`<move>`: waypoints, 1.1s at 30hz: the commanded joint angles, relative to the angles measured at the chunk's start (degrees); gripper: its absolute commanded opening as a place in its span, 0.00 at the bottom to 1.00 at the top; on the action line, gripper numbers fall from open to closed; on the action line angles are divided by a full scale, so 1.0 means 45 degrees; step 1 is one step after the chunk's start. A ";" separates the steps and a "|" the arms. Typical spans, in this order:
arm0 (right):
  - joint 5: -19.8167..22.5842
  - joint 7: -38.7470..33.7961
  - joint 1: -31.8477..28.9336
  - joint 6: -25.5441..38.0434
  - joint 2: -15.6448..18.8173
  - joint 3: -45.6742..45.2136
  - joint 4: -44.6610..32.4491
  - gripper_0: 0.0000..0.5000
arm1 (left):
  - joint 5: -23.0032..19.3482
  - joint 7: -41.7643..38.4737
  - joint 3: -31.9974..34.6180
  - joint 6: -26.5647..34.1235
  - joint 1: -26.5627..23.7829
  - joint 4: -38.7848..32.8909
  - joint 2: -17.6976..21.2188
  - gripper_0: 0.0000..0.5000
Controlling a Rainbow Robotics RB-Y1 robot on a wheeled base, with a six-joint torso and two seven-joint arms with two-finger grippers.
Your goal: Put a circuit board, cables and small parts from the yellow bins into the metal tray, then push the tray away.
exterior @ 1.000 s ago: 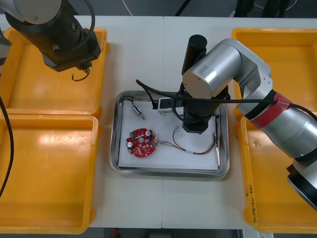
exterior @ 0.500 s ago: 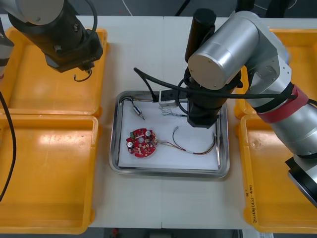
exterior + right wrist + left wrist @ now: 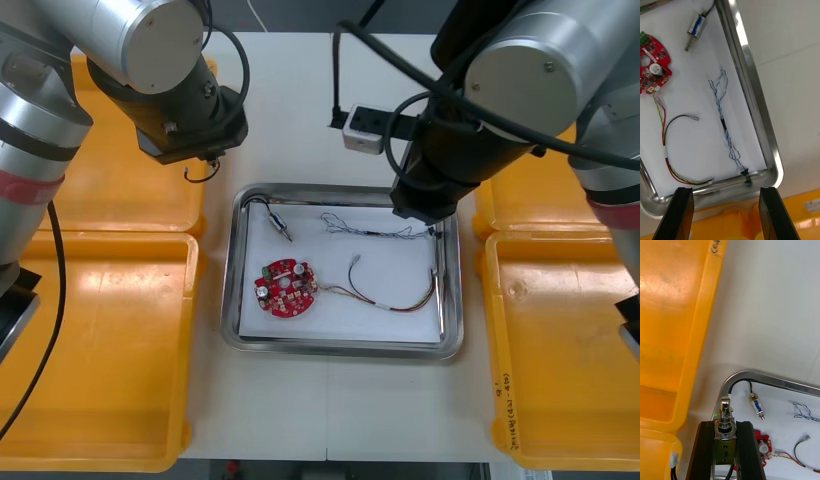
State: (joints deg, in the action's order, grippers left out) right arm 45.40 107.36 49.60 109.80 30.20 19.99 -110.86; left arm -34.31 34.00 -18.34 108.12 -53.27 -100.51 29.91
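The left tool is gripping a small metal part between narrowly set fingers, hovering above the tabletop by the far-left corner of the metal tray. The right tool is hanging wide open over the tray's right end. Inside the tray, a twisted blue and white cable, a red circuit board and a red and yellow cable are lying.

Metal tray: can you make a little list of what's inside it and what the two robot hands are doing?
tray: metal tray, white inside
inside: circuit board, blue and white cable, red and yellow cable, small metal part
left gripper: shut on a second small metal part, near the tray's far left corner
right gripper: open, empty, above the tray's right side
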 commanded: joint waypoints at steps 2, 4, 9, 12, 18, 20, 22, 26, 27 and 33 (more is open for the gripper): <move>0.0965 -0.1436 -0.0886 0.0045 0.1647 -0.1826 -0.1204 1.00 | 0.0319 -0.0465 -0.0513 -0.0432 0.0002 -0.0340 -0.0612 0.00; 0.1024 -0.1885 -0.1218 0.0045 0.1999 -0.2275 -0.1575 1.00 | 0.0280 -0.1148 -0.0670 -0.0765 0.0002 -0.0281 -0.0710 0.00; 0.0984 -0.3369 -0.2292 0.0045 0.2937 -0.3623 -0.2786 1.00 | 0.0358 -0.2320 -0.1568 -0.1722 0.0002 -0.0028 -0.0846 0.00; 0.0965 -0.4170 -0.2917 0.0045 0.3288 -0.4189 -0.3118 1.00 | 0.0436 -0.2750 -0.2037 -0.2112 -0.0017 0.0148 -0.0964 0.00; 0.1063 -0.5674 -0.3698 0.0045 0.3562 -0.5771 -0.3177 1.00 | 0.0631 -0.3512 -0.2818 -0.3186 0.0002 0.0851 -0.1198 0.00; 0.1160 -0.6025 -0.3991 0.0045 0.3581 -0.6455 -0.3177 1.00 | 0.0710 -0.3668 -0.3033 -0.3577 0.0002 0.1203 -0.1276 0.00; 0.1336 -0.6357 -0.4284 0.0045 0.3562 -0.7080 -0.3157 1.00 | 0.0827 -0.3746 -0.3248 -0.3890 0.0002 0.1515 -0.1374 0.00; 0.1609 -0.6826 -0.5222 0.0045 0.3620 -0.8584 -0.3177 1.00 | 0.0963 -0.3883 -0.3619 -0.4573 0.0002 0.2180 -0.1530 0.00; 0.1649 -0.6846 -0.5515 0.0045 0.3679 -0.8975 -0.3177 1.00 | 0.0983 -0.3941 -0.3756 -0.4729 0.0002 0.2316 -0.1550 0.00; 0.1844 -0.6807 -0.6687 0.0045 0.3854 -1.0596 -0.3216 1.00 | 0.1003 -0.4039 -0.4185 -0.5393 0.0002 0.3078 -0.1706 0.00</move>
State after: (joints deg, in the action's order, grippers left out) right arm 52.95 77.76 22.66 109.83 44.90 -22.96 -123.56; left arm -30.50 18.01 -35.82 85.22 -53.25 -87.61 24.10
